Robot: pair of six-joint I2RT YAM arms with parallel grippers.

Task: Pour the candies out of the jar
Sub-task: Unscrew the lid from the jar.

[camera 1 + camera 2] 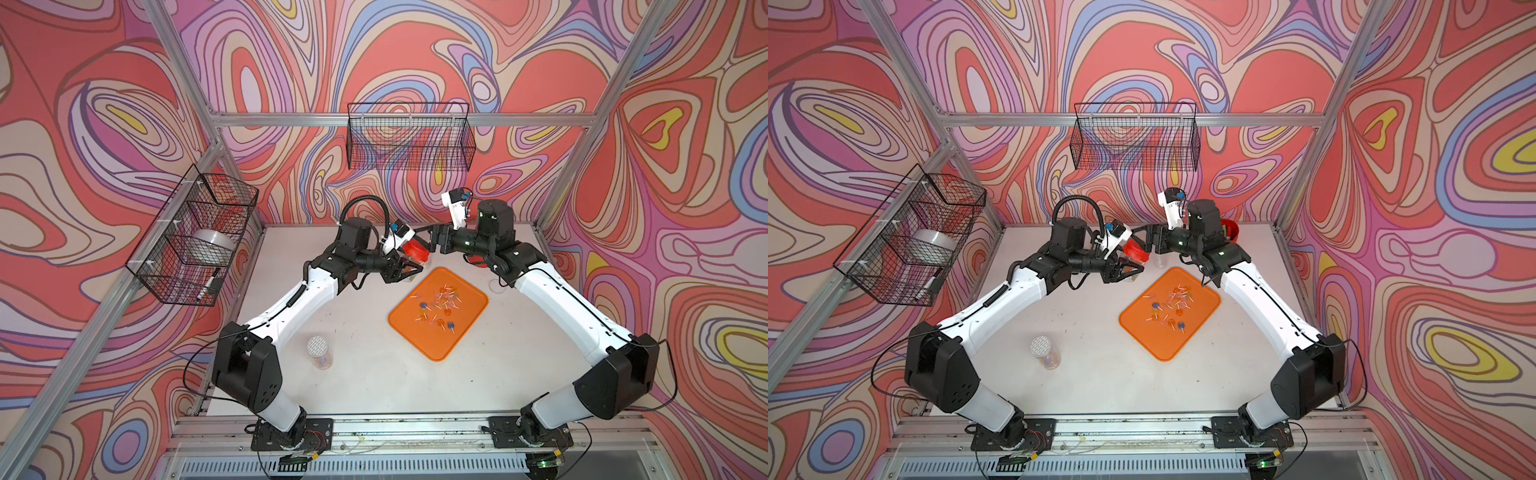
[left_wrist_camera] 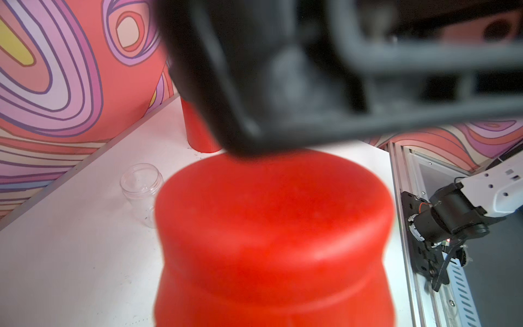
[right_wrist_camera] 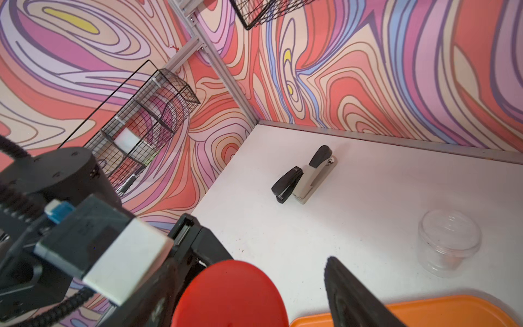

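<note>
Candies (image 1: 436,305) scattered on orange tray (image 1: 444,343). Just past tray's far corner I see left gripper (image 1: 405,272) pinching red-lidded jar (image 1: 414,253), right gripper (image 1: 428,247) spread around its lid (image 2: 274,226). Empty clear jar (image 3: 450,243) beside tray.

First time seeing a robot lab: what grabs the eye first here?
The swirling pink, red and purple walls all round. Then left arm and right arm meet at the far middle of the table over a red-lidded jar, and the orange tray just before them, strewn with tiny lollipops.

Robotics lab test cell: aluminium frame (image 1: 340,119), swirl-printed walls (image 1: 104,104), white tabletop (image 1: 365,374).
</note>
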